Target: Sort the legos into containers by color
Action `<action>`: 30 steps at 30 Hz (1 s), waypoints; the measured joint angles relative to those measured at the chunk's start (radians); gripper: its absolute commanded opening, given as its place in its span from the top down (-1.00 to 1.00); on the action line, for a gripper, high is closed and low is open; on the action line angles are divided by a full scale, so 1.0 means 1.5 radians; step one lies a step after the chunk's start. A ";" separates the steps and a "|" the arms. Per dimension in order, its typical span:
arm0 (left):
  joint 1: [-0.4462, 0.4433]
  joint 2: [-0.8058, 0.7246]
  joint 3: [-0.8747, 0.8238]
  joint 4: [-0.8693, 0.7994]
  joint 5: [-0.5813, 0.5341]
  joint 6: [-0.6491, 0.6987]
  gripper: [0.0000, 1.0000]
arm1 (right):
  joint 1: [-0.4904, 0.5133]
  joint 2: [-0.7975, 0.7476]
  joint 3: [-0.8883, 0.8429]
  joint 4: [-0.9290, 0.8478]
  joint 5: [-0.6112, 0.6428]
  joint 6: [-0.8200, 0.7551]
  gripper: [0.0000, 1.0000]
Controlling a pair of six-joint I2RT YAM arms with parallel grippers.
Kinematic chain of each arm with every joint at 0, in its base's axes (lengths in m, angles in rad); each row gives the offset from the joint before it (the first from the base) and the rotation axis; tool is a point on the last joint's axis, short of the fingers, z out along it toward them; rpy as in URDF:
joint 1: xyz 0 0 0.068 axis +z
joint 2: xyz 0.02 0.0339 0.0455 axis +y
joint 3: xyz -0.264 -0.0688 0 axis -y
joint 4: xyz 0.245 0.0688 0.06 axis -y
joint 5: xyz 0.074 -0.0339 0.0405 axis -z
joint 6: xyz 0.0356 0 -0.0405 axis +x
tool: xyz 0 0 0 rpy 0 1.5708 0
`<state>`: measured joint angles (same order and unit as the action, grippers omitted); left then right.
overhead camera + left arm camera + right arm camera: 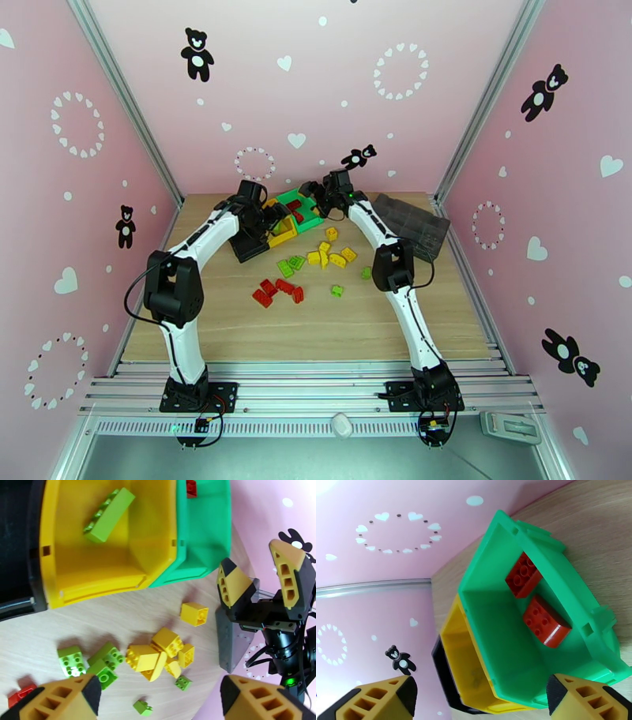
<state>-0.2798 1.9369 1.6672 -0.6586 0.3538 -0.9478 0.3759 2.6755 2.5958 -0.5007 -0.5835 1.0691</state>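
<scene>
Worktop (316,339) carries the bins (284,231): green bin (493,638) holds two red bricks (545,624), yellow bin (98,570) one green brick (108,515). I read left claw (158,695) and right claw (482,697) both spread wide, empty, above them. Loose legos (338,260) lie just in front.

The black bin (15,539) runs off the left edge; a finger (59,699) half hides a red brick (20,693).

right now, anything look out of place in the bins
Yes: a long light green brick lies in the yellow bin, and two red bricks sit in the green bin. Neither matches its bin's colour.
</scene>
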 measured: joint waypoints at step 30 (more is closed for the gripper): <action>0.001 -0.380 -0.439 -0.077 -0.172 -0.013 -0.78 | 0.288 -0.393 -0.528 -0.335 0.232 -0.457 -0.64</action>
<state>-0.2779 1.3666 1.0088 -0.7742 0.0959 -0.9676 0.8082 2.0865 1.8042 -1.0035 -0.2359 0.3832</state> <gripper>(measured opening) 0.891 0.845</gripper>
